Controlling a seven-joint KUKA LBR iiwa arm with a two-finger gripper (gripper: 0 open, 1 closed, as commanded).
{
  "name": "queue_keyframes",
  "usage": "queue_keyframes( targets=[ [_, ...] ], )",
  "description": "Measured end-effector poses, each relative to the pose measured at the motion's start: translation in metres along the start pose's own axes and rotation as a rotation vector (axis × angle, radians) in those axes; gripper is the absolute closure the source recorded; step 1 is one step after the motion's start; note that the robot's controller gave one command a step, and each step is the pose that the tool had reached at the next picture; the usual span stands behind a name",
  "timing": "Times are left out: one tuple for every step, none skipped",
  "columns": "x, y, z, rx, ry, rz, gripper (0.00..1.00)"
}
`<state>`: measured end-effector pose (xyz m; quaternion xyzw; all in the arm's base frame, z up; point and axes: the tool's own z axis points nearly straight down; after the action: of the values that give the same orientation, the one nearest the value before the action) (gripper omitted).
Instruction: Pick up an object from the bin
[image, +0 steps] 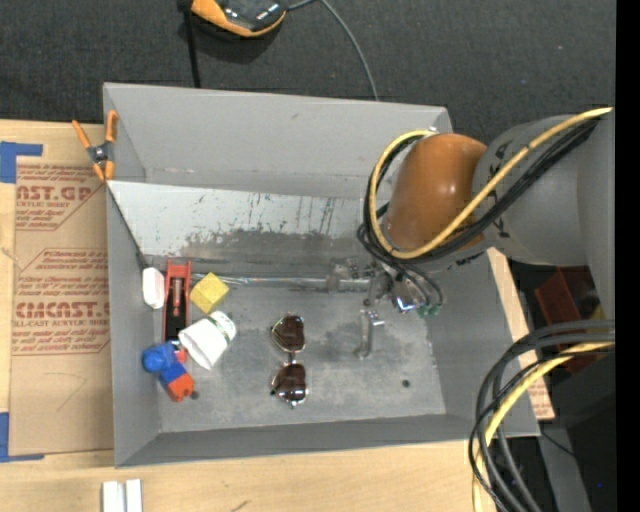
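One tool (367, 335) hangs, seemingly low, over bare bin (270, 130) floor just R of the brown sunglasses (289, 334), mid-bin; spread vs pressed together, you can't tell.

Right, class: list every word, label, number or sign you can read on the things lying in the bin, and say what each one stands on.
No text can be read on anything in the bin.
Red and black flat tool: any marking is too small to read.
White cup, yellow block, sunglasses, blue and red toy: no writing visible.
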<state>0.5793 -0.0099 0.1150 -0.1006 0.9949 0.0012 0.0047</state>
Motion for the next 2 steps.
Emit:
queue_keyframes(
  targets=[
    [-0.001, -0.005, 0.028, 0.005, 0.005, 0.038, 0.0],
    [-0.009, 0.018, 0.038, 0.001, 0.003, 0.108, 0.0]
  ],
)
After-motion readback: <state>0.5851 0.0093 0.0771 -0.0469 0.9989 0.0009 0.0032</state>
